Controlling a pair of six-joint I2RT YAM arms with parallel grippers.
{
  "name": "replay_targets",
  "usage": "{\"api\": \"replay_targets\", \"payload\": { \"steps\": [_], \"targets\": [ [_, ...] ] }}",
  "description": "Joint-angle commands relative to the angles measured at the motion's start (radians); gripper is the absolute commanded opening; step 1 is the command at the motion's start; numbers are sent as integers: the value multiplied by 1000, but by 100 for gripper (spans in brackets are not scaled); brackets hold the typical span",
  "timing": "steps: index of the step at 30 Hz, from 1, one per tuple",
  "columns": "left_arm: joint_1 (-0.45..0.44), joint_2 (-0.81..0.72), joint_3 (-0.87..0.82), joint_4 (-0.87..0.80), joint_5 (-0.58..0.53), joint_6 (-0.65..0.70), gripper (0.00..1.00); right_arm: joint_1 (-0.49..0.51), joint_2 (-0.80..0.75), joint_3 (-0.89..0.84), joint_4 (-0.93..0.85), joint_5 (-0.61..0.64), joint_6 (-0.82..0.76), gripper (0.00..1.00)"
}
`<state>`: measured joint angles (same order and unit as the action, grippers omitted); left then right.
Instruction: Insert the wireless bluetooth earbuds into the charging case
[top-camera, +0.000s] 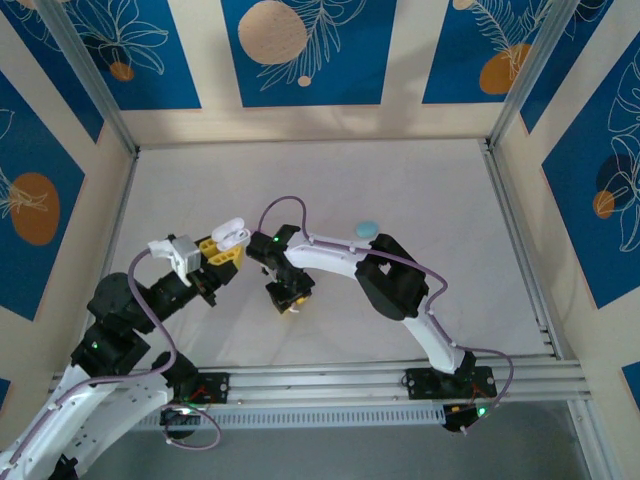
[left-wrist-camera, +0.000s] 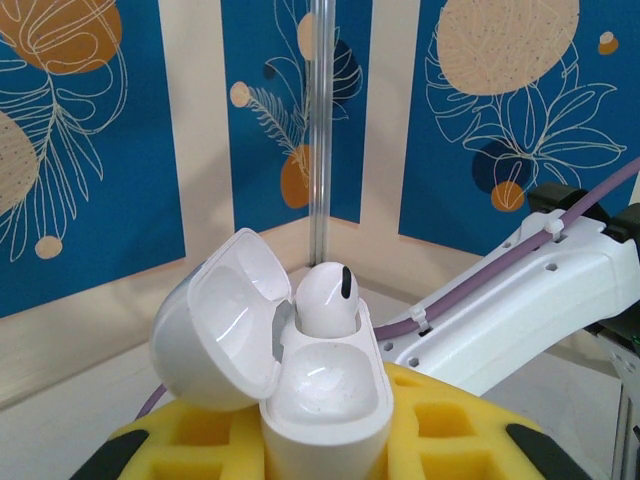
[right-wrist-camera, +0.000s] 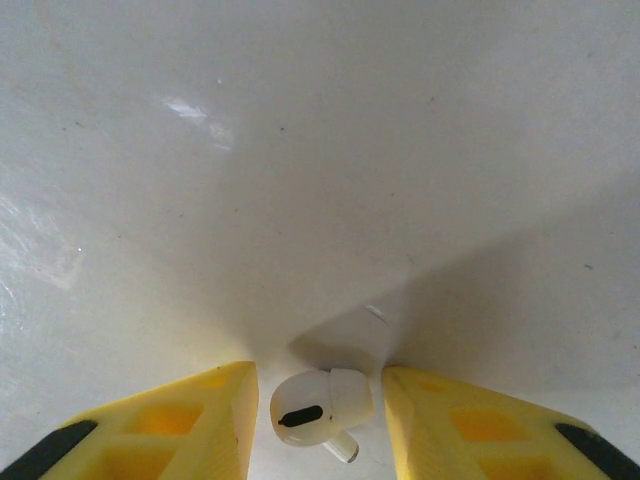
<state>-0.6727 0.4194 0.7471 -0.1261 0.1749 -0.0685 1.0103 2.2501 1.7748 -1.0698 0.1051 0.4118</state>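
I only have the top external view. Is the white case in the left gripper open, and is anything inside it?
Observer: Left wrist view: the glossy white plastic charging case, clamped in the left gripper, has its lid swung open.
Operator: Anything seated?
Observer: One white plastic earbud stands in the far slot; the near slot is empty.
Operator: What's under the right gripper?
Observer: Right wrist view: another white earbud lies on the white table between the jaws of the right gripper, which are open with a gap on each side.
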Motion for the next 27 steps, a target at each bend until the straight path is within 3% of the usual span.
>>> {"api": "replay_targets", "payload": {
  "steps": [1,17,27],
  "targets": [
    [-5,8,3,46,17,-2,17,-12,43,4,-7,39,-1,40],
    [-5,12,1,50,20,-10,17,-13,41,5,-10,28,8,34],
    [-4,28,-5,70,23,-17,17,-51,-140,-88,59,21,72,32]
  ]
}}
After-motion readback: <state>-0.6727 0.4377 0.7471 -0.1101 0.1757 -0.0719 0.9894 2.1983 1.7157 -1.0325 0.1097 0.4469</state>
